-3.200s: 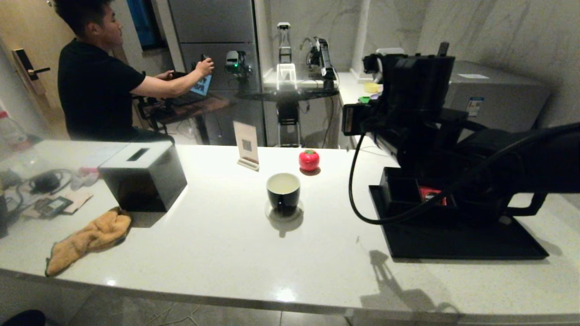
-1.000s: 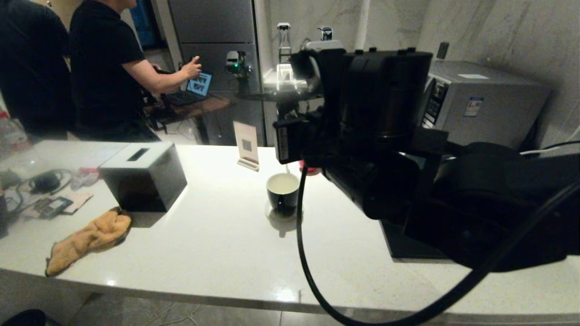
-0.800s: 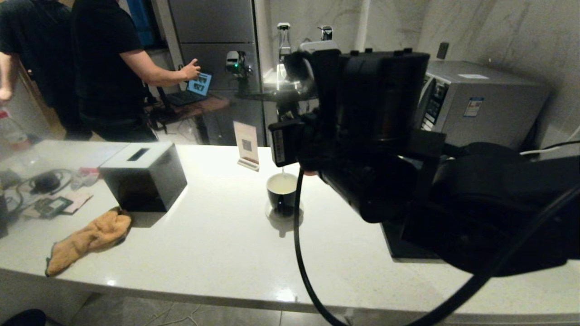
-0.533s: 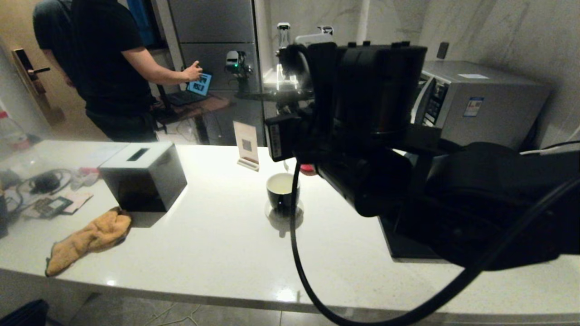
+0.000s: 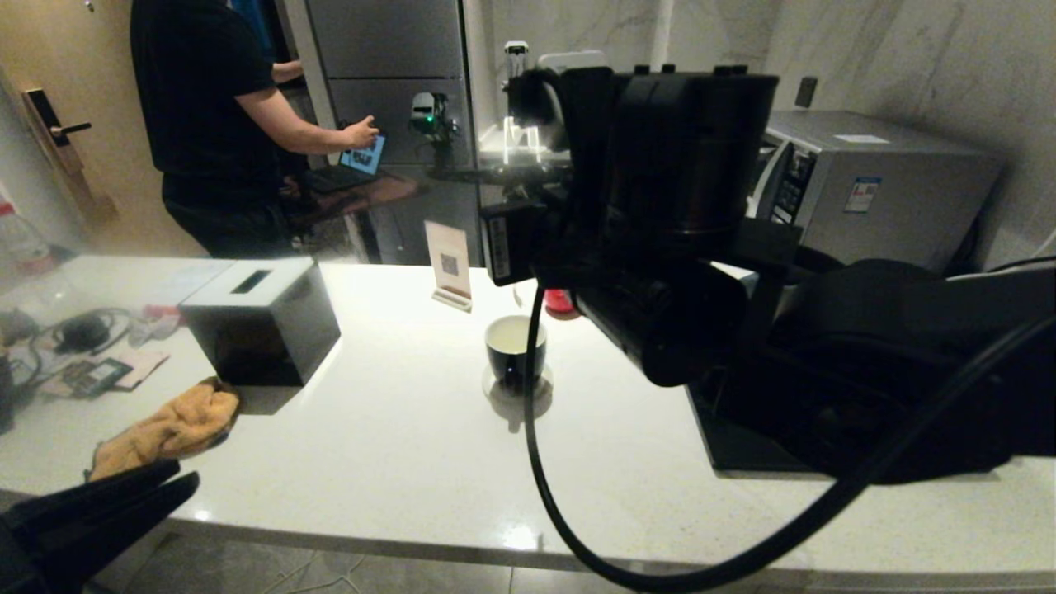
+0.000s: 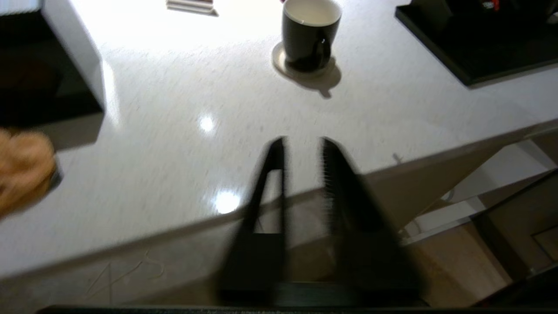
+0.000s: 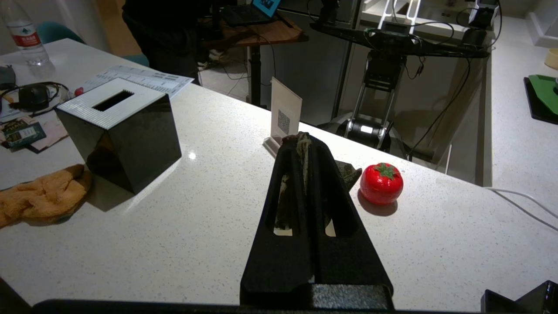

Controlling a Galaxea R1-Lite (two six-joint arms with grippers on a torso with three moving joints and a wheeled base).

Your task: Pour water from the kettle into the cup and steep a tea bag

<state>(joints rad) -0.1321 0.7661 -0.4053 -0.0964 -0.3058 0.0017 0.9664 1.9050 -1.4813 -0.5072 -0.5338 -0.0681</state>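
Cup on its coaster, mid-table.

We see the cup (image 5: 515,350) standing upright on the white table (image 5: 396,445). Our right hand (image 7: 306,146), raised above and beyond it, is closed on something small and dark. Our left hand (image 6: 301,150), slightly parted and empty, hovers at the table's near edge.

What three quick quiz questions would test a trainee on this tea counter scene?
1. True or false: the cup stands on a round coaster.
2. What lies on the counter just in front of the black tissue box? A) an orange cloth B) a spoon C) a plate
3. Fill in: the left gripper is open, while the right gripper is shut on a ____.
Key: 1 true; 2 A; 3 tea bag.
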